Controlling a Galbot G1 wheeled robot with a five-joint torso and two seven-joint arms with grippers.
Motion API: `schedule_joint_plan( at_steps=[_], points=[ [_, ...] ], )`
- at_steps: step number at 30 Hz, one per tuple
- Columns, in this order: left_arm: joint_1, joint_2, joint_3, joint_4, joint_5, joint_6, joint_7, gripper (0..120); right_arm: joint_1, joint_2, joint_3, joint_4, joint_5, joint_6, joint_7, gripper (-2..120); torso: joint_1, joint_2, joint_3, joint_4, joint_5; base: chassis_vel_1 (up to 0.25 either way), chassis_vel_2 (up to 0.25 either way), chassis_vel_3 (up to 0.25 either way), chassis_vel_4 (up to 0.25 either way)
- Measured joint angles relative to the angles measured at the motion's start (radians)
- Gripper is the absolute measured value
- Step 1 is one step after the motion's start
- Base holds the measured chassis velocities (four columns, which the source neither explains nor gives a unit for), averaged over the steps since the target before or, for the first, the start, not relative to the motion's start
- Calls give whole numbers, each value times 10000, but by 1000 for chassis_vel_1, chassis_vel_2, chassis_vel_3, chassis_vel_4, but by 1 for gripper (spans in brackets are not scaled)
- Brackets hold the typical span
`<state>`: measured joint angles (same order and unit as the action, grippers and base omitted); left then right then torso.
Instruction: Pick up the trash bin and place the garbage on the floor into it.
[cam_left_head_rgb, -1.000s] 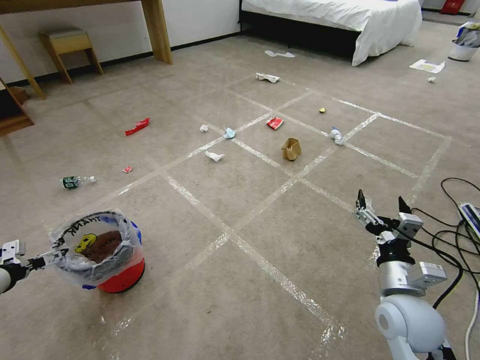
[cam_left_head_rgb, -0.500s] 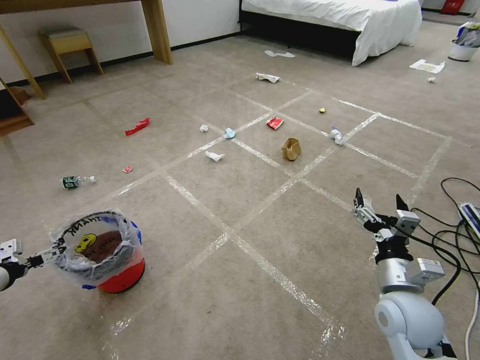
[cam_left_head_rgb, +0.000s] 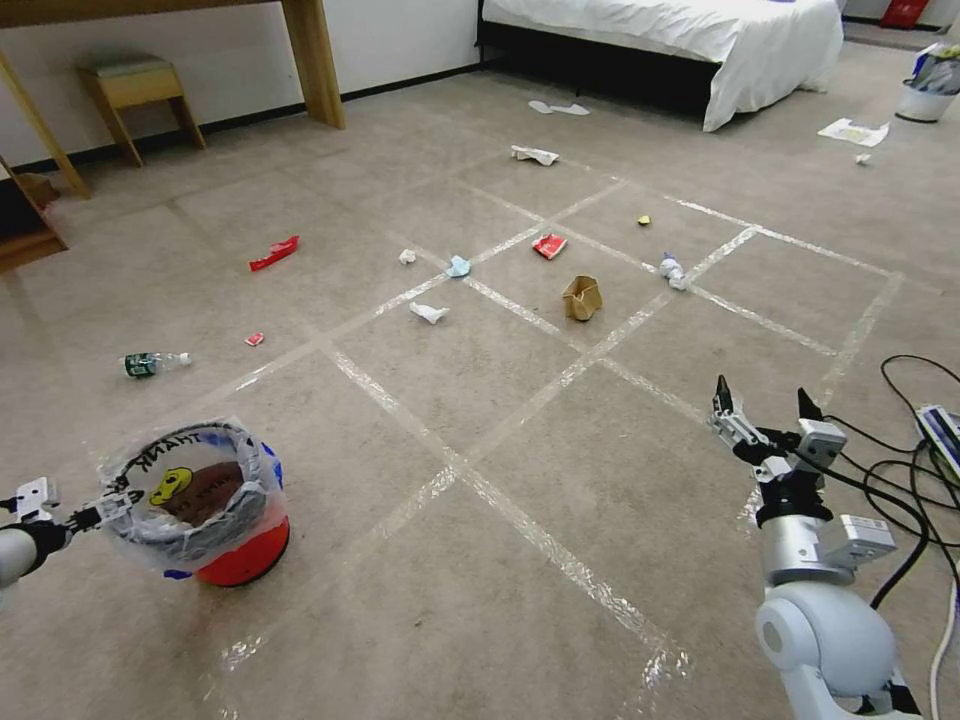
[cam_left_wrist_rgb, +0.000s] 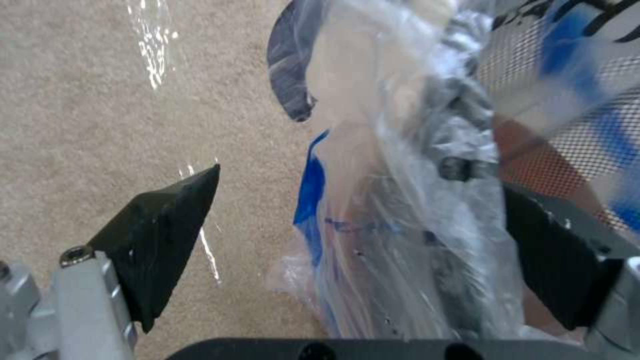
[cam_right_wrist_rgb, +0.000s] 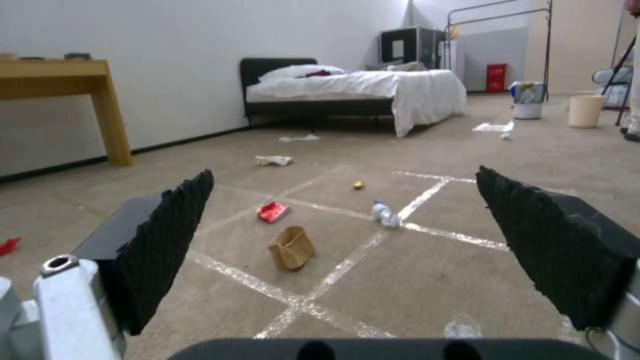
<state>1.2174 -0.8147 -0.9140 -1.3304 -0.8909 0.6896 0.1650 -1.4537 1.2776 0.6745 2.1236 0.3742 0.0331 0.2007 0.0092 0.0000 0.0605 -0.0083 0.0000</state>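
While the left gripper (cam_left_head_rgb: 118, 500) sits low at the near left, its two dark fingers (cam_left_wrist_rgb: 160, 235) are spread wide on either side of the trash bin's crinkled liner, one finger outside over the carpet and the other inside the rim behind the plastic; the bag lies between them, not pinched. That trash bin (cam_left_head_rgb: 215, 520), red and round, stands on the floor (cam_left_head_rgb: 480, 400) at the near left, and black letters reading "THANK" curve along its clear bag above a yellow face and beside a blue patch. Over at the near right the right gripper (cam_left_head_rgb: 765, 408) is held up off the carpet, its jaws parted wide with nothing between them. Farther out, garbage is scattered over the taped grid: a brown paper bag (cam_left_head_rgb: 582, 298) near the middle, a red wrapper (cam_left_head_rgb: 549, 245) just beyond it, a crumpled bottle (cam_left_head_rgb: 673, 270) to its right, a light-blue mask (cam_left_head_rgb: 459, 266), white tissues (cam_left_head_rgb: 428, 313), a long red wrapper (cam_left_head_rgb: 275, 253) to the left and a green-labelled bottle (cam_left_head_rgb: 155, 363) lying far left; its label is too small to read.
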Motion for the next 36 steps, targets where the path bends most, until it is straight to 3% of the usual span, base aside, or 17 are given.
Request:
schedule_joint_plan(
  at_steps=[14, 17, 19, 22, 25, 28, 36],
  points=[
    [-419, -110, 325, 536, 23, -25, 70, 98, -61, 0, 118, 84, 17, 0, 20, 100, 0, 1, -1, 3, 6, 0, 0, 0, 0],
    [-425, -74, 376, 528, 19, -16, 109, 91, -64, -2, 142, 84, 17, 5, 25, 100, 0, 0, -1, 3, 5, 0, 0, 0, 0],
    [-399, -25, 442, 452, 12, 1, 141, 81, -38, 0, 143, 78, 28, 10, 27, 100, 0, 1, -1, 2, 3, 0, 0, 0, 0],
    [-352, 28, 488, 382, 6, 25, 141, 75, -5, 3, 134, 72, 42, 10, 28, 100, 0, 1, -1, 1, 1, 0, 0, 0, 0],
    [-168, 193, 596, 154, -82, 135, 134, 57, 87, 6, 117, 71, 106, 9, 31, 100, 1, 1, 0, -2, -2, 0, 0, 0, 0],
    [-148, 221, 623, 146, -93, 158, 130, 52, 109, 11, 110, 71, 122, 8, 31, 100, 1, 1, -1, -1, -1, 0, 0, 0, 0],
    [-87, 256, 669, -30, -129, 210, 125, 17, 191, 4, 82, 10, 200, 5, 31, 100, 2, 0, 0, -1, -3, 0, 0, 0, 0]
  ],
)
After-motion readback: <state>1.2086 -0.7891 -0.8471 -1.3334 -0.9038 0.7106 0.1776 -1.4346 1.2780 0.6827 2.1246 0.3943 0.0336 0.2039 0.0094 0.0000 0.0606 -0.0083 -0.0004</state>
